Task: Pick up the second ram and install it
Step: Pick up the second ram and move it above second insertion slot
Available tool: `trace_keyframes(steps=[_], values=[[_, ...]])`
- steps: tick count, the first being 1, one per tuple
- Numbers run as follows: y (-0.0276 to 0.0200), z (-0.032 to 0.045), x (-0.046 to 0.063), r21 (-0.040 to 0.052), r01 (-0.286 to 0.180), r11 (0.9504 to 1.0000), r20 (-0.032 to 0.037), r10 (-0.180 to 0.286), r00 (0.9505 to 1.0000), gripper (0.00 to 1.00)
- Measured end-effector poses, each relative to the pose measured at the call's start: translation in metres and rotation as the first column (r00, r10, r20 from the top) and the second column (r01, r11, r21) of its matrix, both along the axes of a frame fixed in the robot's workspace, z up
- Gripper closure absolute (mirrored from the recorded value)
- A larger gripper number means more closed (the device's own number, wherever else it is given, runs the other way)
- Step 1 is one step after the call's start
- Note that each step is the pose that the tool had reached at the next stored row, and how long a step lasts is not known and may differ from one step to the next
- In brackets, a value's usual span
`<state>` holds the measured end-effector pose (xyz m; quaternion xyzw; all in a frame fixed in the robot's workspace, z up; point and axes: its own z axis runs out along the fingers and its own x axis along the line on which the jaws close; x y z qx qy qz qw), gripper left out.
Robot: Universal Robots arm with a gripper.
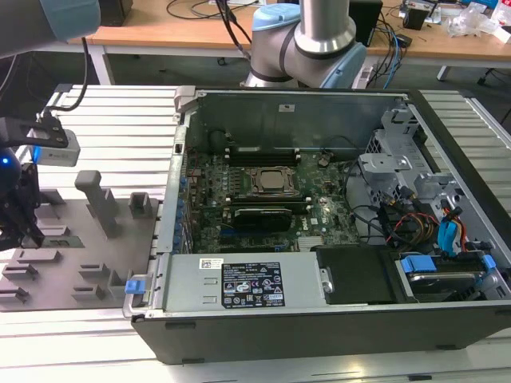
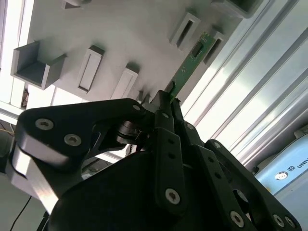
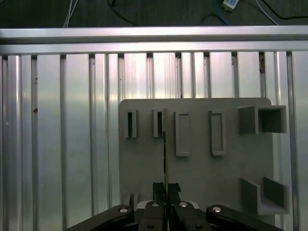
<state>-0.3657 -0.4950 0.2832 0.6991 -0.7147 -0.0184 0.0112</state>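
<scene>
Over the grey holder plate [image 3: 144, 166], the end effector [image 2: 169, 96] grips the second ram [image 2: 190, 59] near its slotted blocks [image 3: 182, 134].

A black gripper [image 2: 168, 100] pinches one end of a thin green memory stick [image 2: 192, 60] between its closed fingertips; the stick reaches out over a grey plate [image 2: 134, 29] carrying slotted grey blocks [image 2: 89, 67]; a ribbed metal table [image 2: 255, 91] lies beyond.
</scene>
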Motion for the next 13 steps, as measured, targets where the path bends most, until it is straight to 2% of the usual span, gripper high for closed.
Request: trace_keyframes(steps=[13], values=[[0.0000, 0.0215, 0.000, 0.0001, 0.000, 1.0000, 0.0000, 0.000, 1.0000, 0.86]])
